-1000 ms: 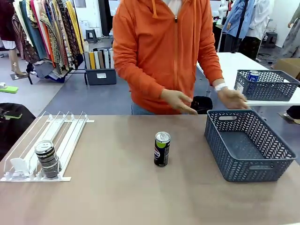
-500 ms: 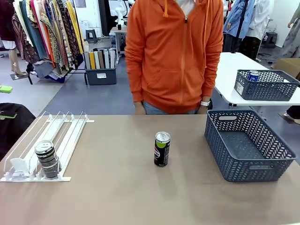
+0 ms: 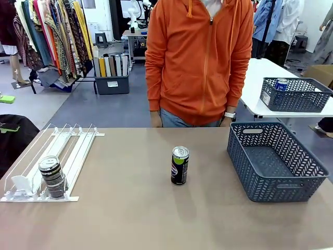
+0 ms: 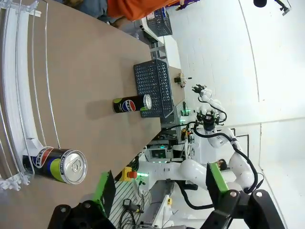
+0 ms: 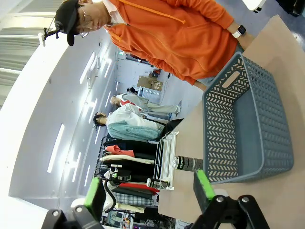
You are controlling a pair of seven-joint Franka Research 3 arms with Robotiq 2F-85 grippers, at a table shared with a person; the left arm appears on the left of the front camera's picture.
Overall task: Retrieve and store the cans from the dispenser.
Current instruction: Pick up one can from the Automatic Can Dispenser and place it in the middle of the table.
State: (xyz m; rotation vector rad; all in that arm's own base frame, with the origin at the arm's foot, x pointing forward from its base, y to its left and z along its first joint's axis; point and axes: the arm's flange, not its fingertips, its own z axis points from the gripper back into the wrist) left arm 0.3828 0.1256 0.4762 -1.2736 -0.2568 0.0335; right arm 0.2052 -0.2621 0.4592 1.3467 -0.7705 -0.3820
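Observation:
A black can (image 3: 179,165) with yellow-green markings stands upright in the middle of the table. A second black can (image 3: 52,177) lies in a lane of the white dispenser (image 3: 83,148) at the left, against the near-end stoppers. In the left wrist view my left gripper (image 4: 159,186) is open and empty. It is on the near side of the dispenser can (image 4: 59,164) and apart from it, with the standing can (image 4: 132,103) farther off. My right gripper (image 5: 148,188) is open and empty, looking past the basket toward the standing can (image 5: 188,163) and the dispenser (image 5: 166,152).
A dark grey lattice basket (image 3: 283,190) sits on the table's right side with nothing in it. A person in an orange hoodie (image 3: 200,62) stands at the far edge, hands down. On a white table behind, another basket (image 3: 296,96) holds a blue can (image 3: 281,84).
The person has pulled both hands back from above the table and straightened up. The cans, the dispenser and the basket have not moved.

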